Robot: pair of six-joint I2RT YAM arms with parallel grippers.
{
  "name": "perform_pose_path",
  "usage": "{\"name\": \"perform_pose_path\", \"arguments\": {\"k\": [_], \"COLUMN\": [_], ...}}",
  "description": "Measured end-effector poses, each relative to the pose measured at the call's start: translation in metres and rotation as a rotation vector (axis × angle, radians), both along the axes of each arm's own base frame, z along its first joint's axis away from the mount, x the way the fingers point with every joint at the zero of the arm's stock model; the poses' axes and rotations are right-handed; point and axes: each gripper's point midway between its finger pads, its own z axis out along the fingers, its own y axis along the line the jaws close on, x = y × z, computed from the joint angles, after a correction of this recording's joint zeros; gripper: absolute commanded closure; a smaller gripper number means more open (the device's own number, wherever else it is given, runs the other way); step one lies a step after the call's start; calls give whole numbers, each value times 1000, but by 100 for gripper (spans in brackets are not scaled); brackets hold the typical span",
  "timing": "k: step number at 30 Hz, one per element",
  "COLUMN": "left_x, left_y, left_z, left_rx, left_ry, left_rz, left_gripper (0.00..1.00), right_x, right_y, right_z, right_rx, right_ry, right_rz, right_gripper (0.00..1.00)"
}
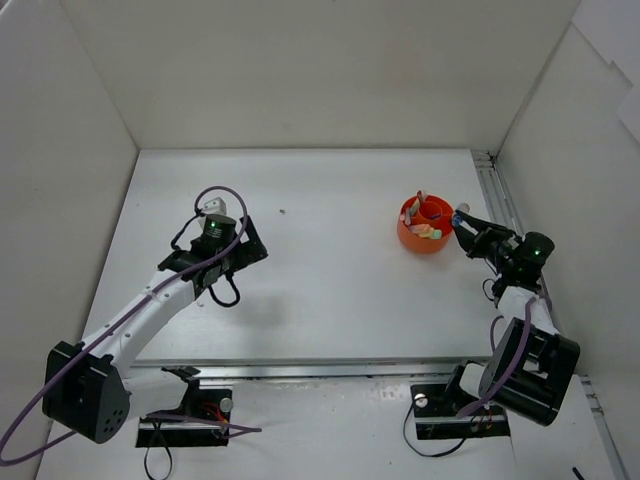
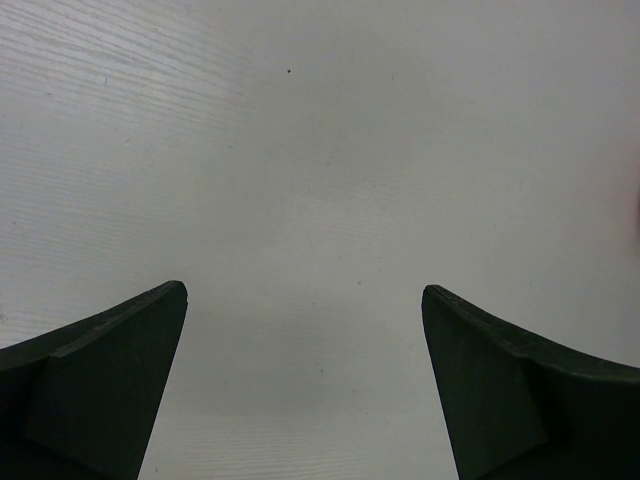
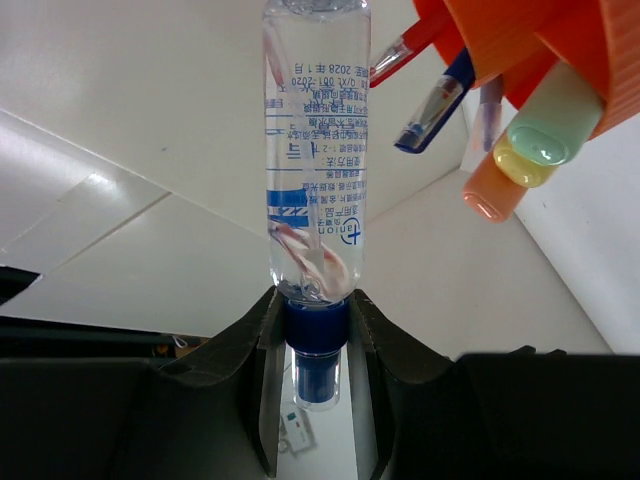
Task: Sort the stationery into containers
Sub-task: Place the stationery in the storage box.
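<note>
The clear blue-capped tube (image 3: 315,150) is pinched by its cap end alone in the right pincer (image 3: 315,305), whose jaws are clamped on the blue cap while the long body sticks out free. It sits just beside the orange cup (image 3: 520,40), not yet inside.

With so short a hold on so long a thing, the tube could swing or slide out during a tilt. The cup is already crowded with a red pen (image 3: 405,50), a blue pen (image 3: 435,105) and pastel markers (image 3: 545,140). The tube's free end may therefore strike them or the rim and jam, or shove the light cup across the bench (image 1: 320,300) and tip it.

The left pincer (image 2: 305,290) hangs with its jaws wide apart over bare bench, well apart from the cup, so it cannot steady it.
</note>
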Motion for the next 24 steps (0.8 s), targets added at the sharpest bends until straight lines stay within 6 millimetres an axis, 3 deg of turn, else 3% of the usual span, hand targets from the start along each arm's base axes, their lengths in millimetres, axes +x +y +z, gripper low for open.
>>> {"name": "perform_pose_path", "arguments": {"k": [10, 16, 24], "left_x": [0, 0, 1], "left_y": [-1, -1, -1], "left_z": [0, 0, -8], "left_rx": [-11, -15, -5], "left_ry": [2, 5, 28], "left_rz": [11, 15, 17], "left_gripper": [0, 0, 0], "right_x": [-3, 3, 11], "right_y": [1, -1, 23], "right_z": [-19, -43, -54], "right_rx": [36, 62, 53], "right_ry": [54, 119, 149], "right_rz": [-8, -5, 72], "right_gripper": [100, 100, 100]}}
